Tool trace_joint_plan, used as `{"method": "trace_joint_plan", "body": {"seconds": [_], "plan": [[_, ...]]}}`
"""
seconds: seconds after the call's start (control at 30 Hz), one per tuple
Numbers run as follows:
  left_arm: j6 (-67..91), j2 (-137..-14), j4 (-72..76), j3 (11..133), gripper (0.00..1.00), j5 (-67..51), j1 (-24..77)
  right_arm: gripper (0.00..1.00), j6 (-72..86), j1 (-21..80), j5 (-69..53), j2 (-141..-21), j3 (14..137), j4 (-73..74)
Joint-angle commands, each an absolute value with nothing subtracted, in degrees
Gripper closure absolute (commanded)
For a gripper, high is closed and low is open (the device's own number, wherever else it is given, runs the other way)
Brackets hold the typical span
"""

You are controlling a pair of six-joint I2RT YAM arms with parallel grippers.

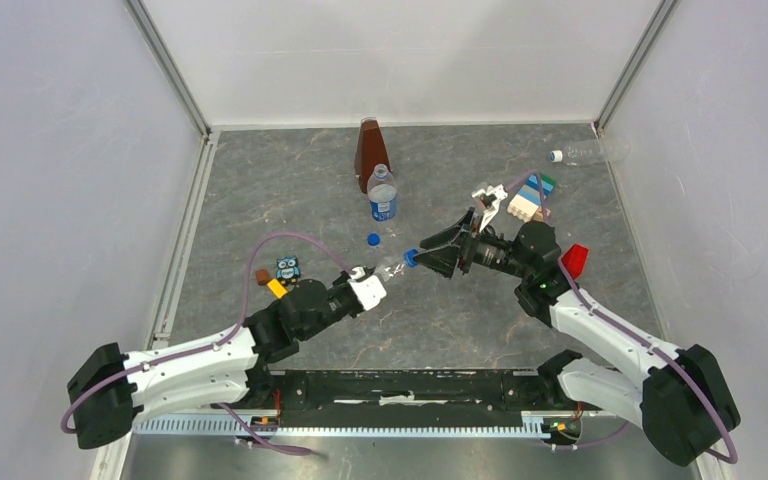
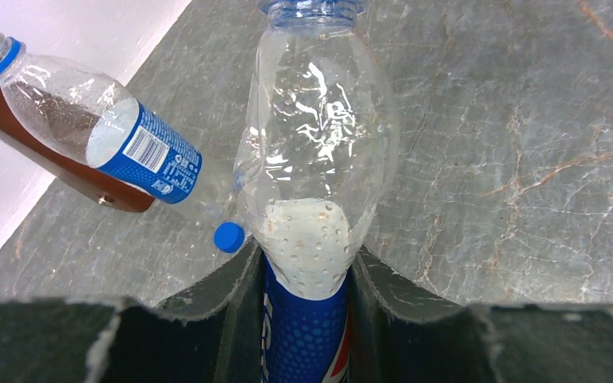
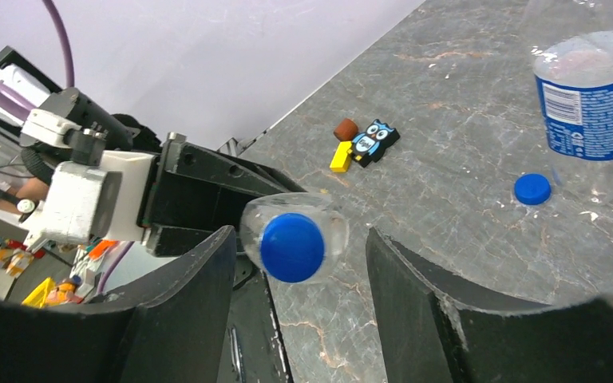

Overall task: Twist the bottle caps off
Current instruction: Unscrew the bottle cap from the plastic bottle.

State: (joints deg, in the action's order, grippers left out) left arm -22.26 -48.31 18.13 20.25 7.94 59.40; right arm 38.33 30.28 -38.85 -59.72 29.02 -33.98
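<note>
Clamps the left hand (image 1: 375,283) tight on the blue wrap of a labelled bottle (image 2: 319,144), clear neck sticking out ahead of its fingers. Sets the right hand (image 1: 425,255) around that bottle's blue cap (image 3: 291,246) with jaws parted (a gap shows on each side), so grips nothing. Further out past the right hand, on the bench (image 1: 290,180): a loose cap (image 3: 532,189) near the foot of a second bottle (image 1: 383,195), open-topped.

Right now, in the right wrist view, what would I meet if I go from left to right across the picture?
held bottle with its blue cap → owl toy → loose blue cap → labelled bottle
</note>
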Motion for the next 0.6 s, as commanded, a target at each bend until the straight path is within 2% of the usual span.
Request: {"method": "trace_joint_plan", "body": {"seconds": [0.0, 0.27, 0.43, 0.53, 0.57], "plan": [[-25.8, -50.0, 23.8, 20.4, 0.94, 12.0, 60.3, 0.36, 38.2, 30.5, -43.6, -60.4, 31.2, -38.0], [-26.5, -50.7, 24.8, 20.3, 0.94, 12.8, 60.8, 0.42, 37.4, 30.5, -43.8, -63.1, 32.1, -36.9], [-26.8, -51.2, 25.8, 19.6, 0.94, 13.0, 60.9, 0.61, 36.9, 30.5, -44.2, -64.1, 32.1, -38.1], [-26.9, -51.5, 26.1, 19.5, 0.94, 13.0, 60.9, 0.77, 36.0, 30.5, -44.1, -63.8, 31.7, -38.7], [-26.8, -51.5, 26.0, 19.5, 0.95, 12.8, 60.9, 0.79, 35.0, 30.5, -44.1, -63.6, 31.6, -38.5]]}}
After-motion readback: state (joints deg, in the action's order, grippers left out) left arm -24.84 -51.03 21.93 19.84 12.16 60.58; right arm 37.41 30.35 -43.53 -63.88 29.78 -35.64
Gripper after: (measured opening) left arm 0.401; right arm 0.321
